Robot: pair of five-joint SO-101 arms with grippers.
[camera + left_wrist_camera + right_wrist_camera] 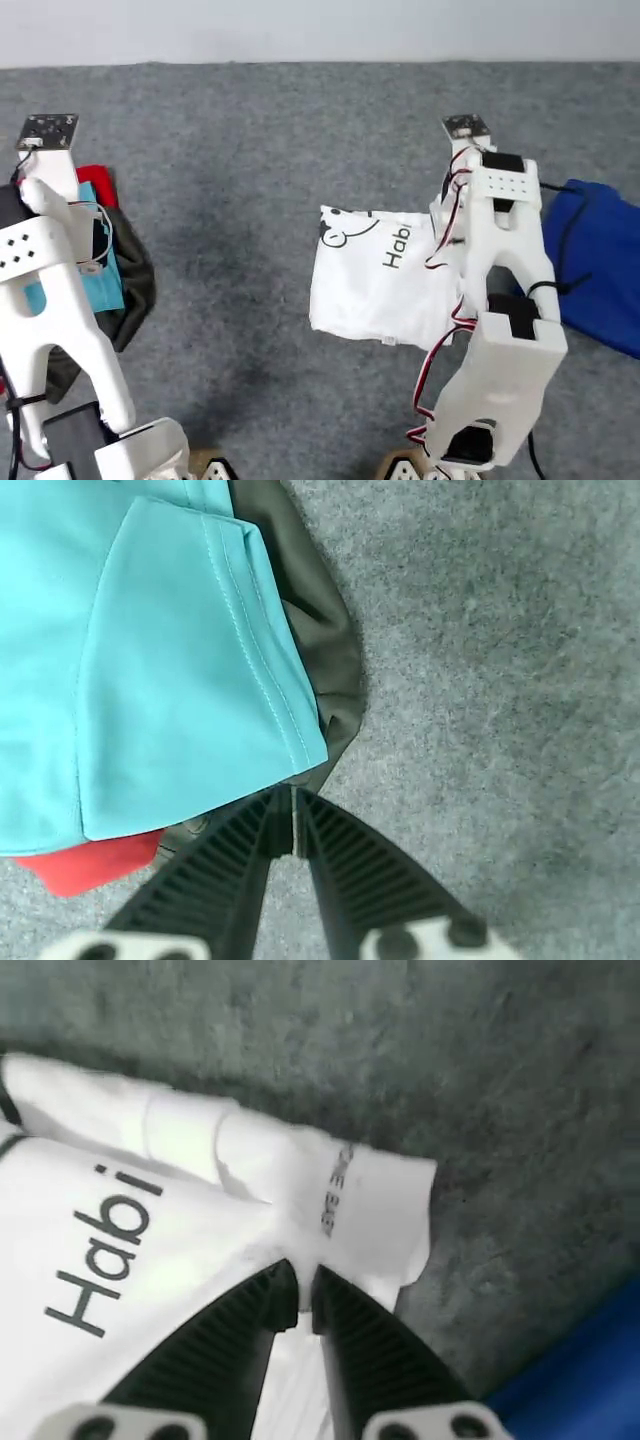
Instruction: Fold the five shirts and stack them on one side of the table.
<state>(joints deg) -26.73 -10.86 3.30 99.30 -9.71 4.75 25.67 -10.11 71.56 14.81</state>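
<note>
Grey tabletop point(230, 150), white shirt point(370, 290) mid-fold.
My right end effector point(297, 1282) clamps it; I should pull evenly. My left end effector point(293, 805) is together.

white shirt point(375, 285) mid-table, blue shirt point(600, 265) at right edge, teal shirt point(150, 660) over red shirt point(85, 865) and dark shirt point(320, 630) at left

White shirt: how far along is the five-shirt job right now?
Looks done: the teal shirt, red shirt and dark olive shirt lie piled at one side, by the shut left end effector. In hand: the right end effector pinches the white shirt mid-table, partly folded. Left: finish and stack it, then the blue shirt, lying apart at the other side.
</note>
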